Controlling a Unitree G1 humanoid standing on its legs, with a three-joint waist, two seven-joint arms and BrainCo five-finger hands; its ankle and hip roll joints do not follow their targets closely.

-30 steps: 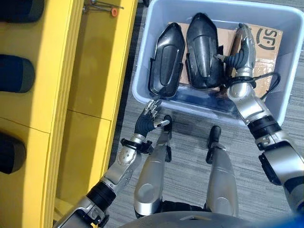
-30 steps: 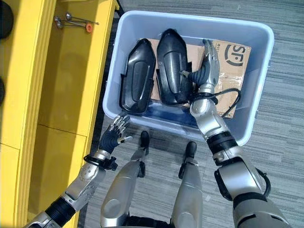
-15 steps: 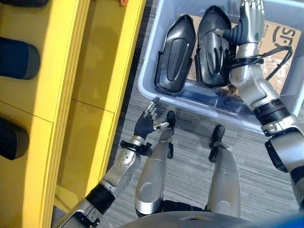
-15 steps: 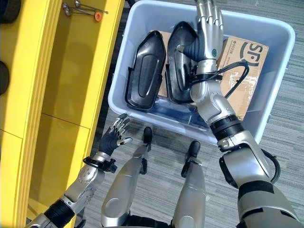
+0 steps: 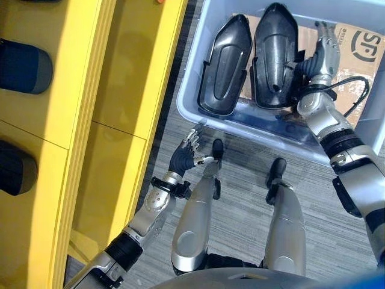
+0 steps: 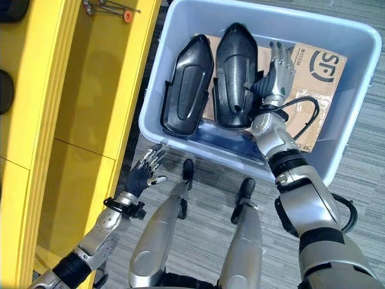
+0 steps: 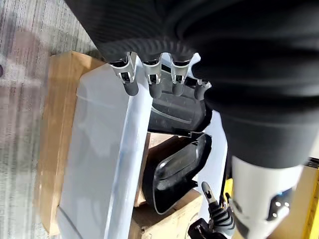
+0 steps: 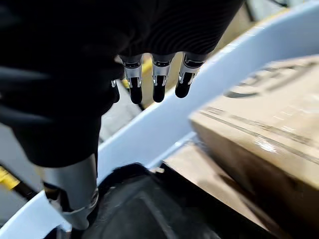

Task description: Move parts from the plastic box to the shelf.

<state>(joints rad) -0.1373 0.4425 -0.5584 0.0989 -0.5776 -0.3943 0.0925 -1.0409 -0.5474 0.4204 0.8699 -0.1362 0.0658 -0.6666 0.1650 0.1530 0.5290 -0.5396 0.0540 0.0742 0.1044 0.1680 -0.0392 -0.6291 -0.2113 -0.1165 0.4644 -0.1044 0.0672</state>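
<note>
Grey ribbed carpet [image 6: 355,156] lies nearest, and over it the left hand [image 6: 144,173] hovers with fingers relaxed and spread, grasping nothing, just short of the near wall of the pale blue plastic box [image 6: 180,139]; it appears to wait in reserve. Beyond that wall two black moulded shell parts [image 6: 187,84] [image 6: 236,75] lie side by side, lengthwise, partly on cardboard boxes [image 6: 316,75] that stand in the plastic box. The right hand [image 6: 277,75] is inside the box, fingers extended and unclenched, close beside the right-hand part's right edge and above the cardboard; contact cannot be told. Its placement suggests an approach to grasp that part. To the left stands the yellow shelf [image 6: 90,108], its near bays vacant for the parts, with orange-tipped metal hooks [image 6: 108,12] at its far end.
</note>
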